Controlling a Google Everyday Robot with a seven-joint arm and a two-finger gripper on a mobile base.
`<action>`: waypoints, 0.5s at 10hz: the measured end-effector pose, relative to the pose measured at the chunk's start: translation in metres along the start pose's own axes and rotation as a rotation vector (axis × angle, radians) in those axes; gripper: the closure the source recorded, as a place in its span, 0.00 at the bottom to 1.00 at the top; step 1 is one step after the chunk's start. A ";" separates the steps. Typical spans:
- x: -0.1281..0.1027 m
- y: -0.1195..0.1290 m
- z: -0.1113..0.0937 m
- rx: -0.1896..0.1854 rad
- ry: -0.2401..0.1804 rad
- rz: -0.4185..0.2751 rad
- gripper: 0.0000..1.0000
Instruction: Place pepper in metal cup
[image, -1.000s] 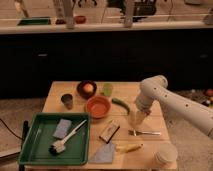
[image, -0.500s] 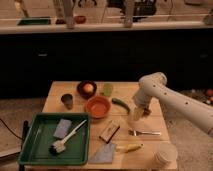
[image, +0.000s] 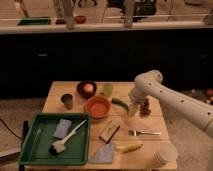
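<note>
The green pepper (image: 119, 103) lies on the wooden table (image: 150, 145), just right of the orange bowl. The dark metal cup (image: 67, 100) stands upright near the table's left edge, far from the pepper. My gripper (image: 132, 109) hangs from the white arm (image: 165, 95) and points down over the table, just right of the pepper's near end. I cannot tell whether it touches the pepper.
An orange bowl (image: 97, 106), a dark bowl (image: 87, 89) and a green cup (image: 107, 89) stand between pepper and cup. Dark grapes (image: 145, 106), a fork (image: 145, 132), a banana (image: 127, 147), a white cup (image: 165, 154) and a green tray (image: 30, 150) are around.
The arm and gripper have shifted slightly left and up, closer to the pepper. The objects on the table have not moved.
</note>
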 end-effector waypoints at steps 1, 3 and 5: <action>-0.003 -0.005 0.003 0.009 -0.008 0.010 0.20; -0.011 -0.012 0.009 0.011 -0.019 0.018 0.20; -0.019 -0.020 0.018 0.004 -0.031 0.026 0.20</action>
